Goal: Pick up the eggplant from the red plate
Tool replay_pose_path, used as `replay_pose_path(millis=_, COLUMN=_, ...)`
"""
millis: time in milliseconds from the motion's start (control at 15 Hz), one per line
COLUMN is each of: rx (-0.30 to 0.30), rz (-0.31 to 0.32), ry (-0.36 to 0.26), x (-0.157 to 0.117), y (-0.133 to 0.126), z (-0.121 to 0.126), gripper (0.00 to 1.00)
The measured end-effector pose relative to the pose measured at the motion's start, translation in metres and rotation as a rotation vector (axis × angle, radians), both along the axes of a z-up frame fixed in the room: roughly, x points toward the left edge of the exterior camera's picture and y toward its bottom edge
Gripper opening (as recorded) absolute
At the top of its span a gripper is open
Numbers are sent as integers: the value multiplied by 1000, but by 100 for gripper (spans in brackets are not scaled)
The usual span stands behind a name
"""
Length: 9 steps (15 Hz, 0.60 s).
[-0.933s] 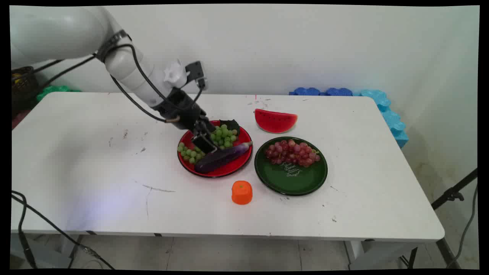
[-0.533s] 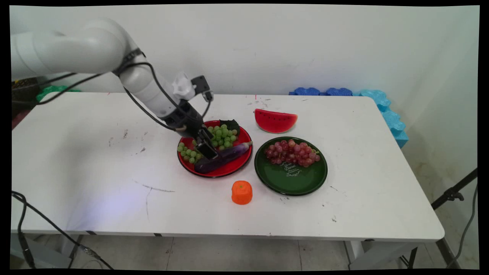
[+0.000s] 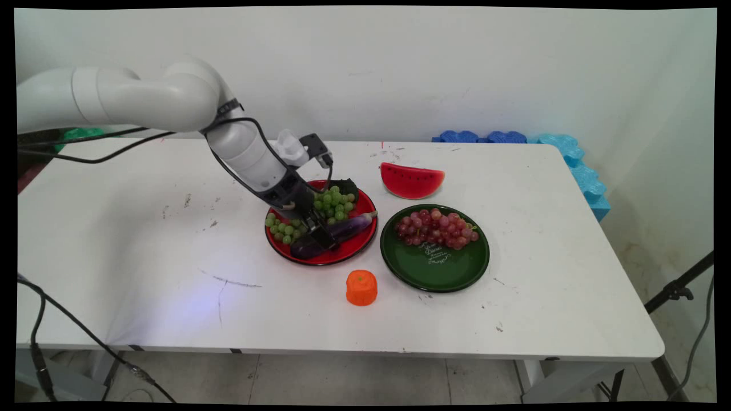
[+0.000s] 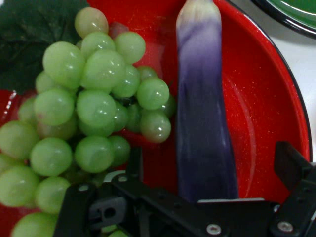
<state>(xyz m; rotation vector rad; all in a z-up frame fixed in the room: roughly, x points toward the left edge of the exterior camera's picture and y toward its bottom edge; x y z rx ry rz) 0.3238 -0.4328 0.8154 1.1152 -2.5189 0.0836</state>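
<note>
The white desk [image 3: 143, 251] carried two plates side by side near its middle. The green plate [image 3: 437, 268] on the right held a bunch of red grapes [image 3: 437, 228] on its far half. The red plate [image 3: 354, 246] to its left held a purple eggplant [image 3: 349, 227] lying along its near side, its pale stem end pointing toward the green plate, with green grapes [image 3: 334, 204] and a dark leaf [image 3: 344, 186] behind it; more of those grapes lay at the plate's left edge. A watermelon slice [image 3: 412, 181] lay on the desk beyond the two plates, and a small orange fruit [image 3: 361, 287] stood in front of the gap between them. The hand [image 3: 321, 237] was down over the thick, dark end of the eggplant. In the hand view its fingers [image 4: 292, 165] stood wide apart, one on each side of the eggplant [image 4: 203, 128], with the green grapes [image 4: 84, 118] just beside the left one; whether either touched the eggplant could not be told.
</note>
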Motion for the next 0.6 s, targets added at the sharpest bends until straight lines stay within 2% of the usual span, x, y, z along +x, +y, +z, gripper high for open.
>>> replay_pose_path(millis=333, rx=25, rz=19, ry=6, x=-7, y=0, z=-11, gripper=100)
replay_pose_path(millis=400, rx=26, rz=20, ry=8, x=-8, y=-1, z=-12, gripper=0)
replay_pose_path(millis=600, rx=22, rz=16, ry=14, x=-12, y=-4, z=-15, gripper=0)
